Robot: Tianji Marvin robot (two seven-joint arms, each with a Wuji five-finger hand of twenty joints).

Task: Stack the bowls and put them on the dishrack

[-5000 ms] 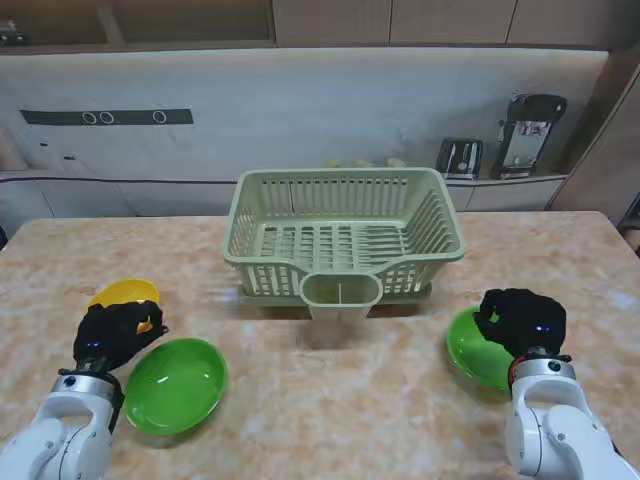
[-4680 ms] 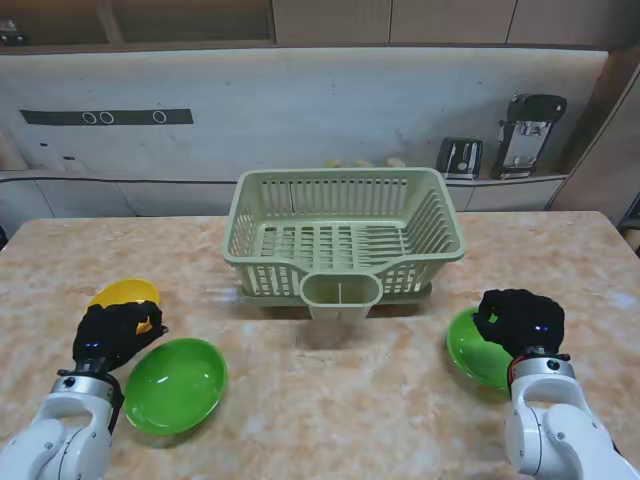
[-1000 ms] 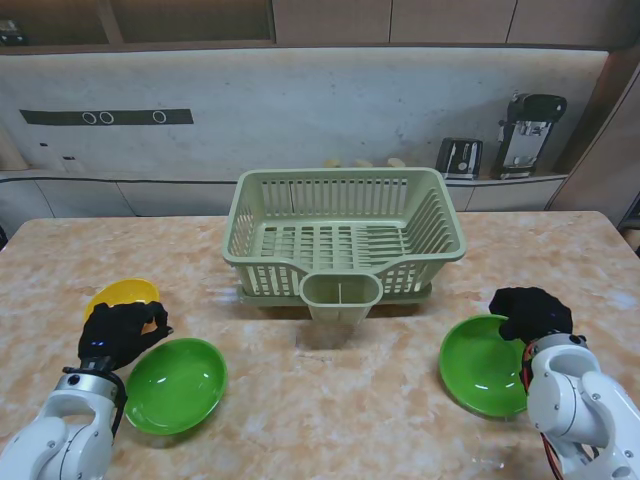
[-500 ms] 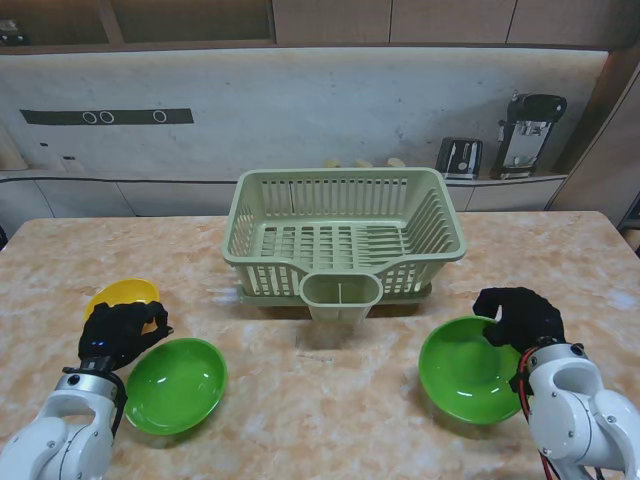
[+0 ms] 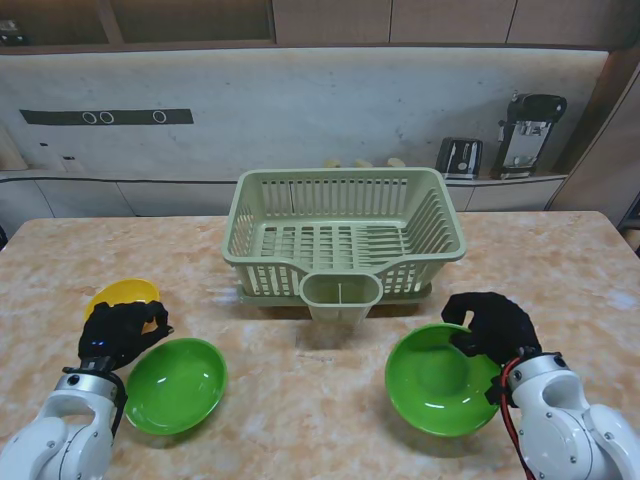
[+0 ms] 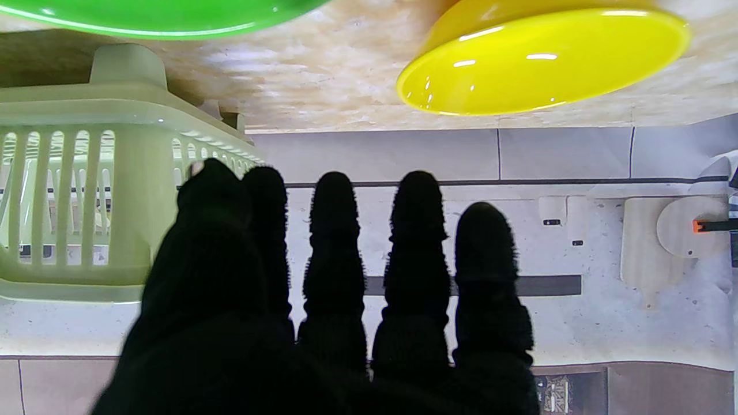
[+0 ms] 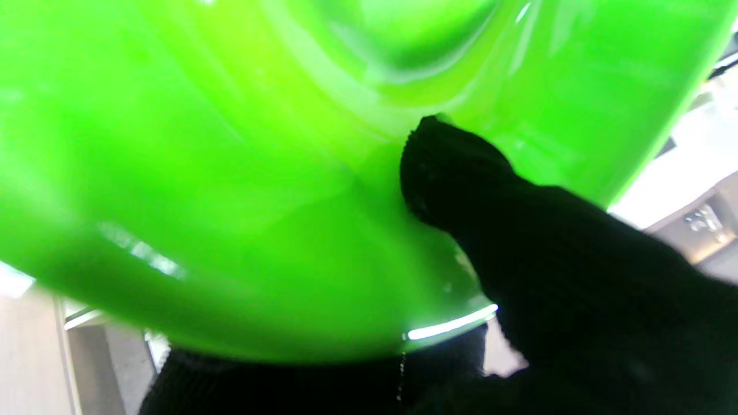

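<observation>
My right hand (image 5: 493, 327) is shut on the rim of a green bowl (image 5: 440, 379), thumb inside it, and holds it off the table in front of the dishrack's right side. That bowl (image 7: 259, 173) fills the right wrist view, with my thumb (image 7: 455, 173) pressed on its inner wall. A second green bowl (image 5: 176, 385) rests on the table at the left, with a yellow bowl (image 5: 122, 294) just beyond it. My left hand (image 5: 118, 333) hovers open between those two bowls, fingers (image 6: 334, 253) partly bent. The pale green dishrack (image 5: 343, 236) stands at the table's centre back.
A cutlery cup (image 5: 340, 295) juts from the dishrack's front. The marble table (image 5: 320, 400) has bare surface between the two green bowls. A toaster (image 5: 459, 157) and a coffee machine (image 5: 527, 133) stand on the counter behind.
My right hand has taken hold of its green bowl, lifted it, and carried it leftward toward the table's middle. The left hand, left green bowl and yellow bowl have stayed put.
</observation>
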